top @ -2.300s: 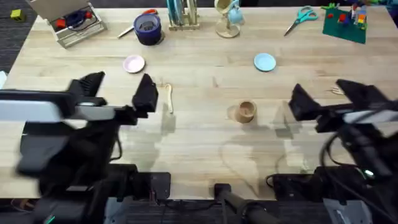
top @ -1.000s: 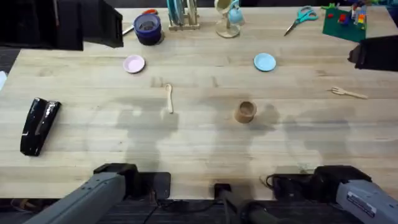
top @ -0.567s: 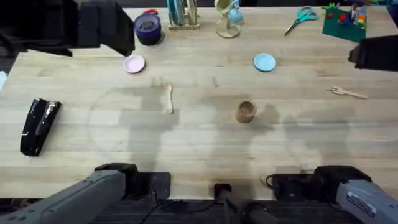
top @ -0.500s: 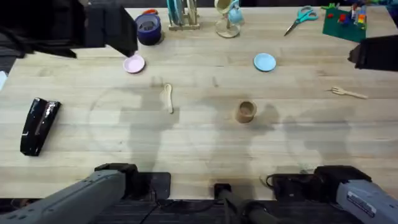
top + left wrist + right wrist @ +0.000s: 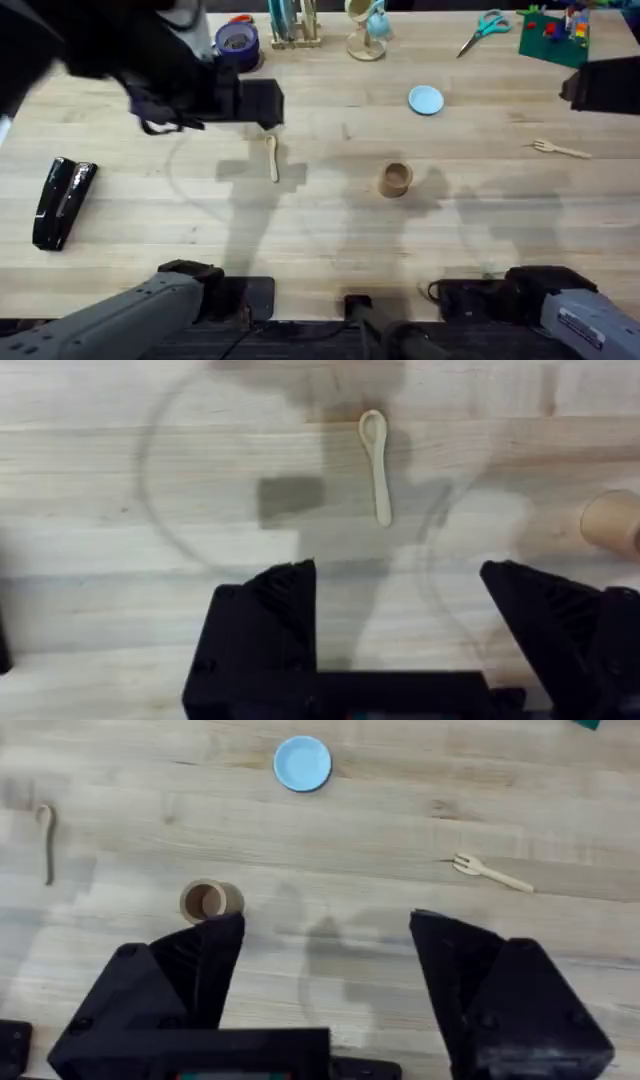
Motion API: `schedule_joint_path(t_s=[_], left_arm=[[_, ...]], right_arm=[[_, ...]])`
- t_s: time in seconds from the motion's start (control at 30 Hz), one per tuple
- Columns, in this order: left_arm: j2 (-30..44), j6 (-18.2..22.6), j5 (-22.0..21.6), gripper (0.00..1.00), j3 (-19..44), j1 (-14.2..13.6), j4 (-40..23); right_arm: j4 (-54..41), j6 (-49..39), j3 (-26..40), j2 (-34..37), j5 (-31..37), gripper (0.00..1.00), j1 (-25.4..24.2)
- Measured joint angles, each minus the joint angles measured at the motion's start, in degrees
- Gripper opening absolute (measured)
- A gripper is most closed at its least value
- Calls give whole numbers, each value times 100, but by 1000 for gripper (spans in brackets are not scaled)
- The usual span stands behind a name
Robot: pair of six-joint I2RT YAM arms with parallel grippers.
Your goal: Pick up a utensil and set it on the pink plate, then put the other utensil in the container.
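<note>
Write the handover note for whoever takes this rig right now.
Left claw: open, empty, raised over the table near the spoon.
Right claw: open, empty.
Spoon lies flat on the table; fork lies far right; wooden cup stands mid-table, empty as far as the right wrist view shows. The pink plate is hidden behind the left arm.
Done: nothing.
Left: spoon to pink plate, fork into cup.

left arm [image 5: 150, 70] blurred (hiding pink plate), container [image 5: 615, 525] edge-cut
</note>
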Motion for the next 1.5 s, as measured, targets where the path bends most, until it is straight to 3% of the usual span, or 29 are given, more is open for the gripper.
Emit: schedule_joint_path(t_s=[0.13, 0.43, 0.73, 1.17, 1.5], left_arm=[[121, -194, -2, 995, -615, -240, 520], [986, -703, -136, 996, -792, -302, 921], [1228, -1119, -275, 995, -1300, -782, 1649], [1270, -1392, -275, 994, -1823, -797, 2467], [2025, -1452, -275, 995, -1825, -797, 2665]], right_arm=[[0, -1, 0, 0, 0, 996, 0], [-2, -1, 0, 0, 0, 996, 0], [-2, -1, 0, 0, 0, 996, 0], [-2, -1, 0, 0, 0, 996, 0], [-4, -1, 0, 0, 0, 995, 0]])
